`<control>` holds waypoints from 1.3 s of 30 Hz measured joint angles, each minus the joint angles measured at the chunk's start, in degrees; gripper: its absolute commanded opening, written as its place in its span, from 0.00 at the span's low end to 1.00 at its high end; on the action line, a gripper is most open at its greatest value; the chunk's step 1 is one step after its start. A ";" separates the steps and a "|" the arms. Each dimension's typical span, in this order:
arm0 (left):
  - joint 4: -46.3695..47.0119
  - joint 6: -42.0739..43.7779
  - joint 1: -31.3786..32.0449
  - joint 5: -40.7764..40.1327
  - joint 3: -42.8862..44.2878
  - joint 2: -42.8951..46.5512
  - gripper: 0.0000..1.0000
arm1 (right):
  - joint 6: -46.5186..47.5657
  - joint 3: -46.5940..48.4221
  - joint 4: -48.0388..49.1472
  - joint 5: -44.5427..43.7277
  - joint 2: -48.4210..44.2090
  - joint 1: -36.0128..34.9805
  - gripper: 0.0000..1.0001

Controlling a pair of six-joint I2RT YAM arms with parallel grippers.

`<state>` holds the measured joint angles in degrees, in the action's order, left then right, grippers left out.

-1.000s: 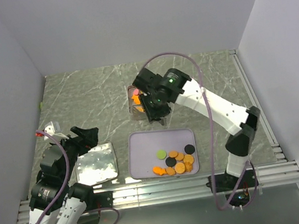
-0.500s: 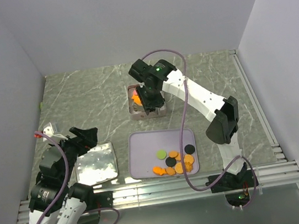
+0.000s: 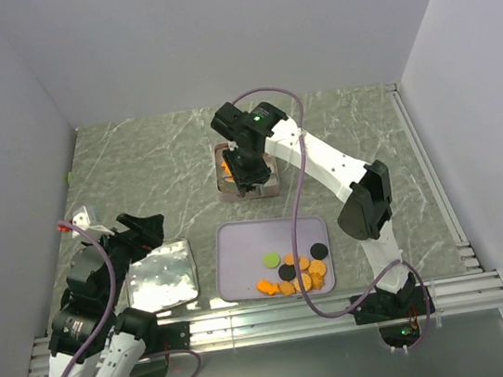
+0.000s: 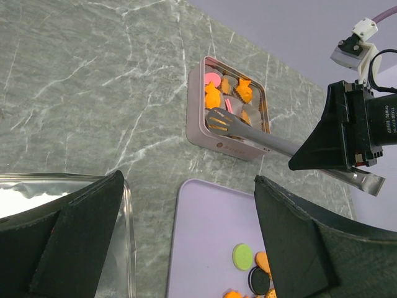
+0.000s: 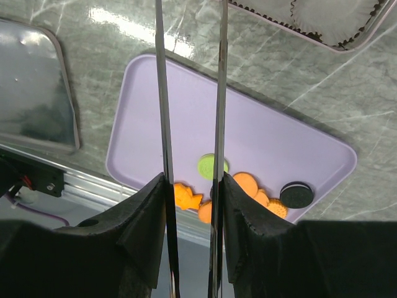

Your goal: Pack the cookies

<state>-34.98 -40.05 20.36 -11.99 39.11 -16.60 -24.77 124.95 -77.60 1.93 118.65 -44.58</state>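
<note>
Cookies [image 3: 299,274]: about 12 in loose heap at near right corner of lavender tray [image 3: 242,255]; orange, black, 1 green. Several more, orange and pink, already sit in square tin [image 4: 217,141] just beyond tray on marble surface [image 3: 136,167]. Right jaws closed on metal tongs [image 4: 260,139], tips low over tin; cannot tell if cookie held. Left jaws wide open, near metal lid [image 3: 161,276]. Step: likely drop-off into tin. Next: swing tongs to tray, pinch 1 cookie at heap edge.
</note>
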 measured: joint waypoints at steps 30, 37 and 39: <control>-0.04 -0.09 0.04 -0.35 0.00 0.02 0.93 | -0.11 1.57 -0.02 0.31 0.44 0.74 0.57; -0.04 -0.09 0.11 -0.35 0.00 0.02 0.92 | -1.16 3.15 0.00 -0.33 -0.13 0.74 0.57; -0.07 -0.09 0.11 -0.33 0.00 0.02 0.91 | -1.42 3.32 0.02 -0.59 -1.25 0.74 0.57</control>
<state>-35.05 -40.14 20.47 -12.32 39.11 -16.58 -26.20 128.27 -77.58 1.34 117.40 -43.83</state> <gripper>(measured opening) 0.921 0.570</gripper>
